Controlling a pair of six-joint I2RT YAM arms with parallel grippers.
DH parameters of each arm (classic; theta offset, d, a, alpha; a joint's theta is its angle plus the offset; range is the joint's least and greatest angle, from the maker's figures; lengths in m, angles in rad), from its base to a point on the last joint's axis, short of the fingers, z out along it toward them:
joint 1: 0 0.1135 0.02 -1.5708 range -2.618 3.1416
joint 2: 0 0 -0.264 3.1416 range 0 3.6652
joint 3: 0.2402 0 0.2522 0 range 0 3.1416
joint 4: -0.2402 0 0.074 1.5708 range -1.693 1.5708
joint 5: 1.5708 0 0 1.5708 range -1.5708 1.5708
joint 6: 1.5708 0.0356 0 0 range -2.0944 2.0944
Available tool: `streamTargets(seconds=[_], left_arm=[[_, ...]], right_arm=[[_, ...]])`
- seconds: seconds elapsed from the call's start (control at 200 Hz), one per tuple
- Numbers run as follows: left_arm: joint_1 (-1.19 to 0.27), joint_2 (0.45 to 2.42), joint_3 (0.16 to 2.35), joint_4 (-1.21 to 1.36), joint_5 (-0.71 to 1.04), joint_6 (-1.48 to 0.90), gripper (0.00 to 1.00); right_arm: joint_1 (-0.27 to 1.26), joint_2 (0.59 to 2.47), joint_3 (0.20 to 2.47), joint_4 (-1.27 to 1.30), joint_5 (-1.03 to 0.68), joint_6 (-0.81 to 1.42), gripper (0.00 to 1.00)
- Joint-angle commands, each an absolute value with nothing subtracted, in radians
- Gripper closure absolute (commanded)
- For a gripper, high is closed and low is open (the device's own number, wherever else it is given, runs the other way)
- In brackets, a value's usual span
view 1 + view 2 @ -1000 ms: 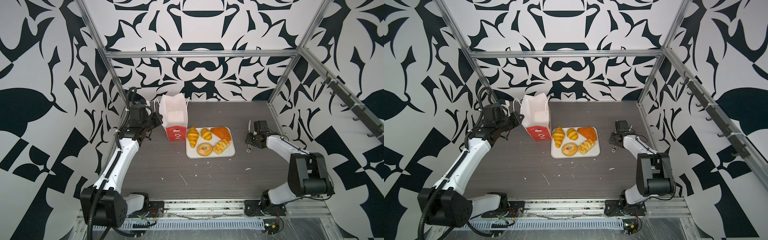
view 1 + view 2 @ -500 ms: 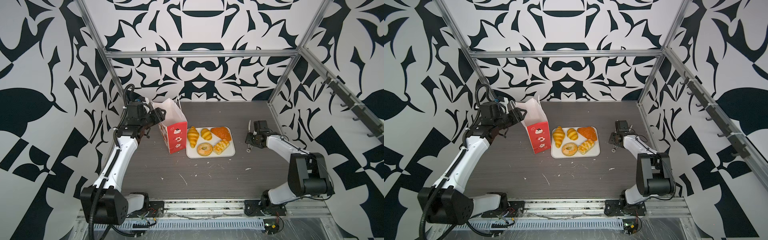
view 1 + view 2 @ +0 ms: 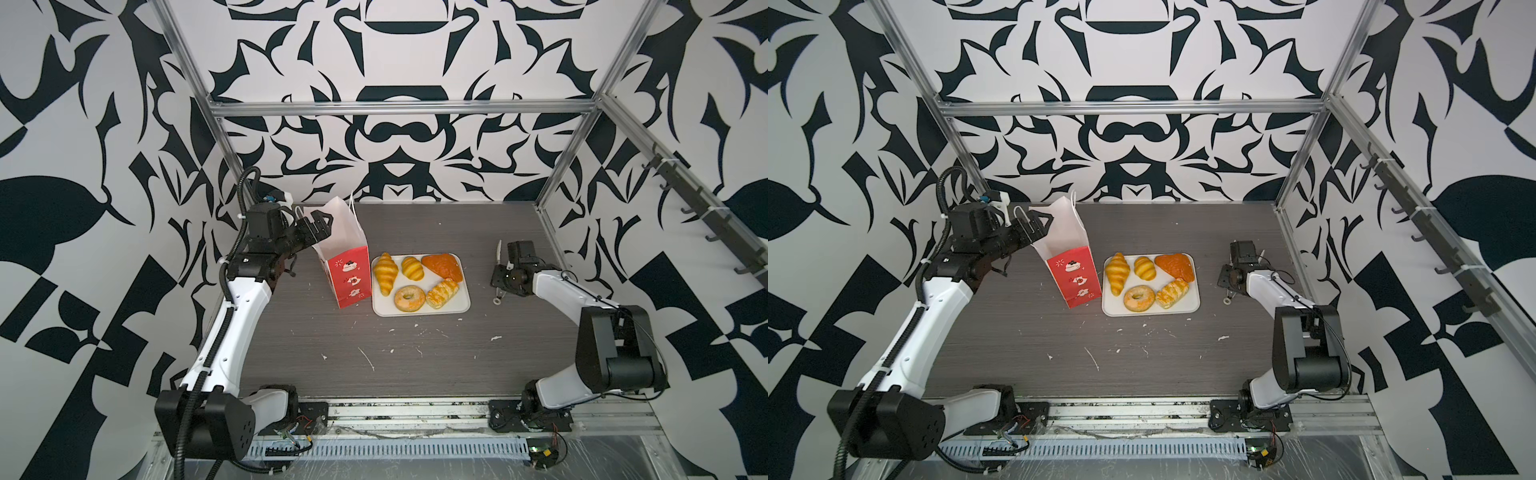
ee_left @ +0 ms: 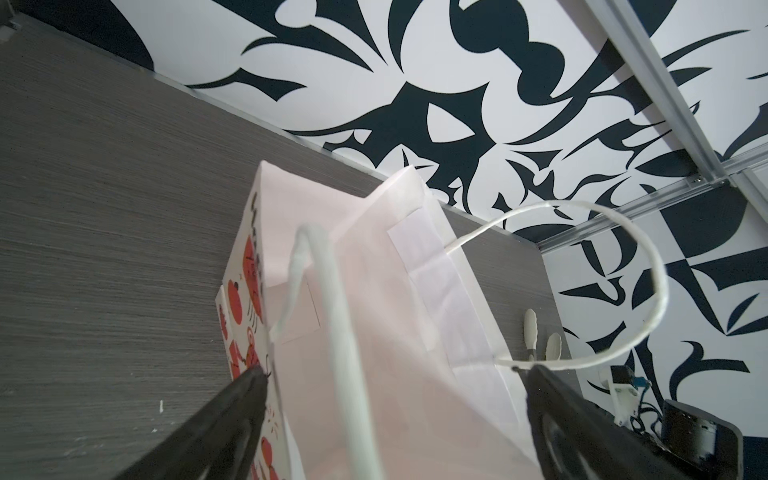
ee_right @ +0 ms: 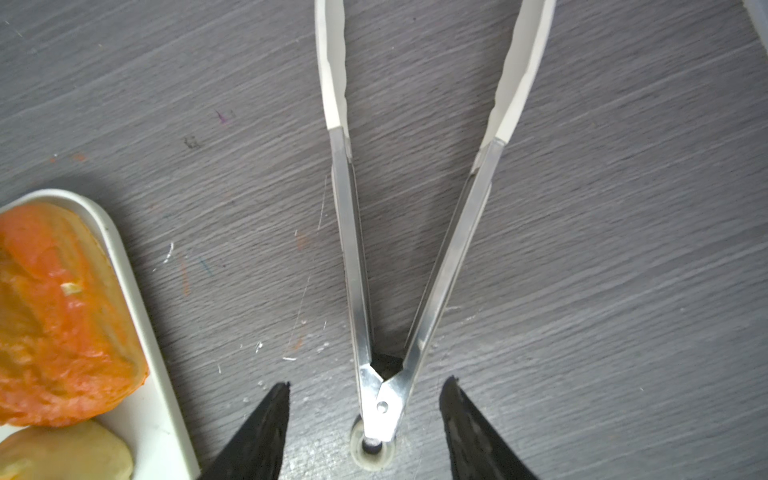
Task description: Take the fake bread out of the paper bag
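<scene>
Unloading looks finished: five fake bread (image 3: 385, 272) pieces lie on the tray (image 3: 463, 306), beyond the paper bag (image 3: 349, 270) from the left hand (image 3: 318, 226), which gapes empty astride the bag's top. The right hand (image 5: 365, 382), open, straddles the tongs (image 5: 353, 249). Next: withdraw without tipping the bag.

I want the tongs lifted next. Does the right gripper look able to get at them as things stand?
Probably yes: the tongs lie bare on the table, their hinge end between the right gripper's open jaws, nothing covering them.
</scene>
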State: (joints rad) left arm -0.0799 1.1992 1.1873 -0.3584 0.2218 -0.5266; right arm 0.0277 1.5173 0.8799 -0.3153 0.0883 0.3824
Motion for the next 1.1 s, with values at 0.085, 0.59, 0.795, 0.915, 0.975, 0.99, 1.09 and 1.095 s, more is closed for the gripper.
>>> streamTargets(seconds=[0.085, 0.59, 0.795, 0.915, 0.975, 0.99, 1.09, 1.095], left_arm=[[-0.05, 1.103, 1.216, -0.502, 0.134, -0.494, 0.0], [-0.03, 0.659, 1.186, -0.531, -0.328, -0.338, 0.0], [-0.031, 0.544, 0.856, -0.237, -0.586, -0.26, 0.0], [-0.029, 0.589, 0.619, 0.035, -0.527, -0.194, 0.01], [-0.03, 0.657, 0.548, 0.144, -0.473, -0.19, 0.0], [-0.03, 0.681, 0.536, 0.166, -0.462, -0.184, 0.01], [-0.031, 0.867, 0.465, 0.339, -0.425, -0.153, 0.0], [-0.03, 0.876, 0.462, 0.348, -0.423, -0.152, 0.0]], right_arm=[[0.031, 1.513, 0.88, -0.298, 0.093, 0.381, 0.39], [0.03, 1.38, 0.813, -0.208, 0.167, 0.379, 0.4], [0.029, 1.255, 0.739, -0.118, 0.163, 0.382, 0.4], [0.034, 1.165, 0.674, -0.024, 0.122, 0.373, 0.41], [0.038, 1.13, 0.661, -0.013, 0.127, 0.366, 0.41], [0.038, 1.125, 0.659, -0.017, 0.13, 0.364, 0.41], [0.041, 1.089, 0.633, -0.002, 0.126, 0.364, 0.41], [0.041, 1.088, 0.632, 0.0, 0.124, 0.363, 0.41]])
